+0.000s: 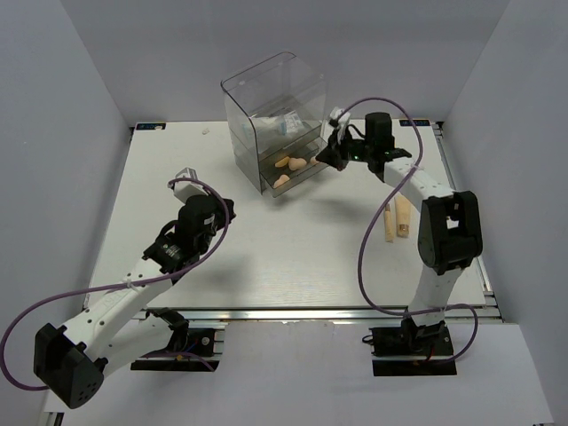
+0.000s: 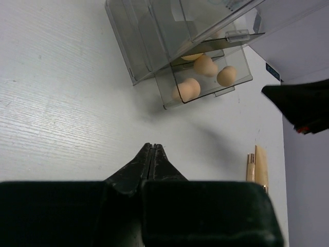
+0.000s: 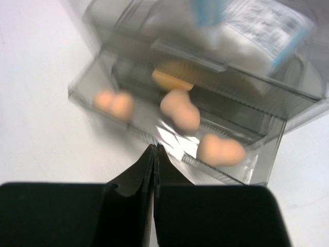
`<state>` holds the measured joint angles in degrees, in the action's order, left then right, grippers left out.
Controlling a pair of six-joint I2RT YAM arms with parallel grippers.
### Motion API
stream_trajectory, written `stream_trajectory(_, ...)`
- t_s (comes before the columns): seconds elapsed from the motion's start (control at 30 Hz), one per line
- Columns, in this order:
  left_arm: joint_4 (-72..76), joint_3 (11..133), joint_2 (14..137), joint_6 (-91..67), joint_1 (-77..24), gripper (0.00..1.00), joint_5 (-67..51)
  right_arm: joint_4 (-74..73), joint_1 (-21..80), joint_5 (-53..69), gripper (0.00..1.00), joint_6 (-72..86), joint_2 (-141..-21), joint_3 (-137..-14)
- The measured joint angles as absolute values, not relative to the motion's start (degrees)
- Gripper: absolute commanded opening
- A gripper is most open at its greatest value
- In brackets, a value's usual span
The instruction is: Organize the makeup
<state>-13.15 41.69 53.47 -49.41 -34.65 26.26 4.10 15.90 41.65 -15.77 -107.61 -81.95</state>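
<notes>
1. Makeup count: three small peach egg-shaped sponges (image 2: pixel 188 88) lie in the pulled-out lower drawer (image 2: pixel 242 63) of the tall clear plastic drawer box (image 1: pixel 266 89). One slim beige stick (image 1: pixel 388 222) and one beige tube (image 1: pixel 403 216) lie side by side on the white bench (image 1: pixel 266 257).
2. White sachets with blue print (image 3: pixel 257 25), higher in the box, are blurred, so their number is unclear.
3. Right end effector (image 3: pixel 156 154) is closed and empty, just before the drawer; left end effector (image 2: pixel 152 154) is closed and empty too.

Clear drawer box (image 1: pixel 266 111) on white table (image 1: pixel 293 257).
</notes>
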Motion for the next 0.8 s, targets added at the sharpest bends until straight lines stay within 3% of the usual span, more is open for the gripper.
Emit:
stream_trajectory(0.13, -11.2, 41.6, 54.1, -48.8, -34.7, 0.11, 25.3, -10.4, 16.8, 44.0, 0.00, -45.0, -106.3, -80.7)
stream_trajectory(0.27, -9.9, 41.6, 55.6, -47.9, -34.7, 0.19, 24.3, -17.6, 18.8, 39.9, 0.00, -59.4, -110.1, -80.7)
stream_trajectory(0.43, -9.3, 41.6, 56.6, -46.9, -34.7, 0.48, 23.5, -11.7, 21.7, 32.4, 0.00, -61.7, -114.4, -80.6)
stream_trajectory(0.5, -9.0, 41.6, 56.6, -46.8, -34.7, 0.54, 23.3, -6.9, 23.0, 29.3, 0.00, -60.7, -115.6, -80.8)
stream_trajectory(0.73, -8.9, 41.6, 56.2, -46.8, -34.7, 0.60, 23.0, 8.3, 26.8, 18.9, 0.05, -55.5, -120.4, -82.5)
stream_trajectory(0.8, -8.8, 41.6, 56.1, -46.8, -34.7, 0.62, 23.0, 11.5, 27.6, 16.4, 0.18, -54.3, -121.9, -83.7)
